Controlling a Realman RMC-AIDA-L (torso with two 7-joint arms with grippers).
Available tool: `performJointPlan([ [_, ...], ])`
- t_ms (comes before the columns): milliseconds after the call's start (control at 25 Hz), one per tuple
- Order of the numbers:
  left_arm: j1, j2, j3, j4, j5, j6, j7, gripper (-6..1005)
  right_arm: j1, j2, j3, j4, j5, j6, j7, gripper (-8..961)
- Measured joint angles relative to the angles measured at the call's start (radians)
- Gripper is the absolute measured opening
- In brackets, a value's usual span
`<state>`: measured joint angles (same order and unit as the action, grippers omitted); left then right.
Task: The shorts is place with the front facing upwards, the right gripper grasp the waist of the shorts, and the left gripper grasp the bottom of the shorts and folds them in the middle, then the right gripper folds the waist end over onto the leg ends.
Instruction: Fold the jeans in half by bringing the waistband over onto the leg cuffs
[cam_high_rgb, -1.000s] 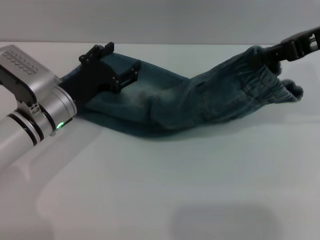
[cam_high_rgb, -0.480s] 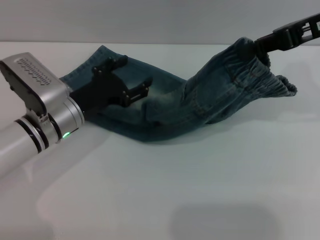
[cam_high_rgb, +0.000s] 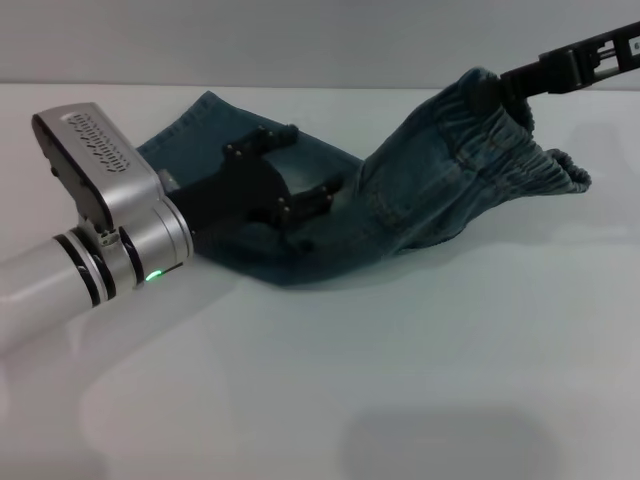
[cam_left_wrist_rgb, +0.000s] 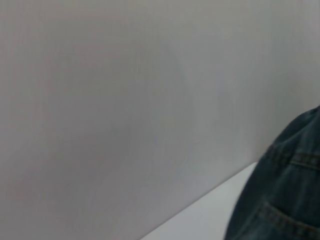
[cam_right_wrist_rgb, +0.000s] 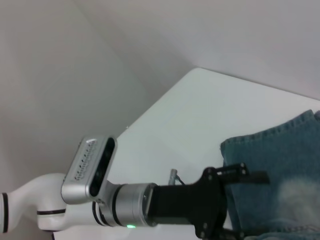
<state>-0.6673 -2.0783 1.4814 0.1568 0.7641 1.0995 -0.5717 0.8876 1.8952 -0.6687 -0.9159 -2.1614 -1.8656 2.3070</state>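
The blue denim shorts (cam_high_rgb: 400, 195) lie across the white table (cam_high_rgb: 330, 380), leg ends at the far left, waist at the right. My right gripper (cam_high_rgb: 497, 92) is shut on the elastic waist, which it holds raised off the table so the fabric sags below it. My left gripper (cam_high_rgb: 318, 160) is open, its black fingers spread low over the leg part of the shorts, with nothing pinched between them. The right wrist view shows the left arm (cam_right_wrist_rgb: 130, 200) reaching onto the shorts (cam_right_wrist_rgb: 280, 160). A denim edge (cam_left_wrist_rgb: 285, 200) shows in the left wrist view.
A plain grey wall (cam_high_rgb: 300, 40) stands behind the table's far edge. Bare white tabletop stretches in front of the shorts toward me. The silver left forearm (cam_high_rgb: 90, 240) lies low across the left side.
My left gripper has slid right along the shorts from the leg ends toward their middle. The right gripper has lifted the waist a little higher and drawn it leftward.
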Motion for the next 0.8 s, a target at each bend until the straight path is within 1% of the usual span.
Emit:
performJointPlan([
  [320, 0.040, 0.000, 0.090, 0.084, -0.005, 0.000, -0.039, 829, 0.008, -0.014, 0.004, -0.002, 0.018, -0.002, 0.014, 6],
  [440, 0.051, 0.000, 0.140, 0.109, -0.039, -0.006, -0.054, 829, 0.013, -0.020, 0.005, -0.002, 0.029, -0.004, 0.020, 5],
  [640, 0.069, 0.000, 0.272, 0.173, -0.128, -0.046, -0.060, 829, 0.016, -0.027, 0.024, -0.004, 0.032, -0.015, 0.025, 4],
  [800, 0.093, 0.000, 0.399, 0.262, -0.213, -0.128, -0.062, 829, 0.018, -0.036, 0.028, -0.003, 0.040, -0.018, 0.032, 3],
])
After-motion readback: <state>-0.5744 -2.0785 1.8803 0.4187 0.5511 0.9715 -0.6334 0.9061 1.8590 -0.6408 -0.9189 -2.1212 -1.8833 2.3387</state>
